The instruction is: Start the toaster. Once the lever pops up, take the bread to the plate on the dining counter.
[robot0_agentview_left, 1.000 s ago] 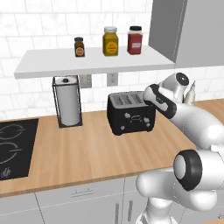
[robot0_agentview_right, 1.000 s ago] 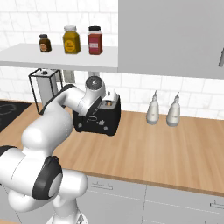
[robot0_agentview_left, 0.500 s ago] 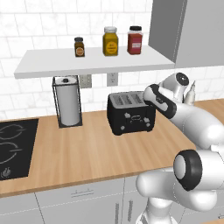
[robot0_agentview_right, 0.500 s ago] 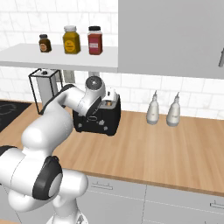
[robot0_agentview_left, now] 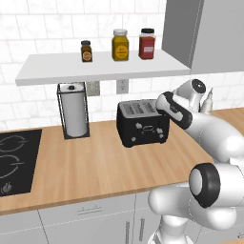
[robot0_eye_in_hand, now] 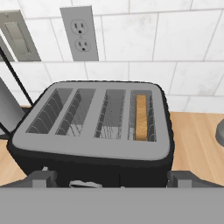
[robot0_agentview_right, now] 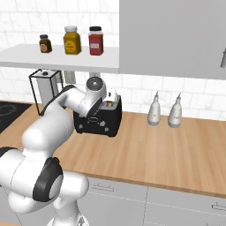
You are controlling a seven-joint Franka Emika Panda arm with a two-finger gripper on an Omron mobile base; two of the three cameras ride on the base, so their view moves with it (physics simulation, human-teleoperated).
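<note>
The black toaster [robot0_agentview_left: 143, 126] [robot0_agentview_right: 99, 124] stands on the wood counter against the tiled wall. From above, its grey top [robot0_eye_in_hand: 92, 131] has several slots, and the tan bread [robot0_eye_in_hand: 141, 116] sits sunk in the rightmost one. My gripper [robot0_eye_in_hand: 113, 179] hovers just above the toaster's front edge, open, with its two fingertips [robot0_eye_in_hand: 41, 177] spread narrower than the toaster and nothing between them. My hand [robot0_agentview_left: 167, 107] [robot0_agentview_right: 108, 100] is a little right of the toaster's middle. The plate and the dining counter are out of view.
A paper towel roll in a wire holder [robot0_agentview_left: 74, 112] stands left of the toaster, with a black hob [robot0_agentview_left: 14, 162] further left. A shelf with three jars [robot0_agentview_left: 119, 45] hangs overhead. Two pale bottles [robot0_agentview_right: 165, 114] stand to the right. A wall outlet [robot0_eye_in_hand: 78, 28] is behind the toaster.
</note>
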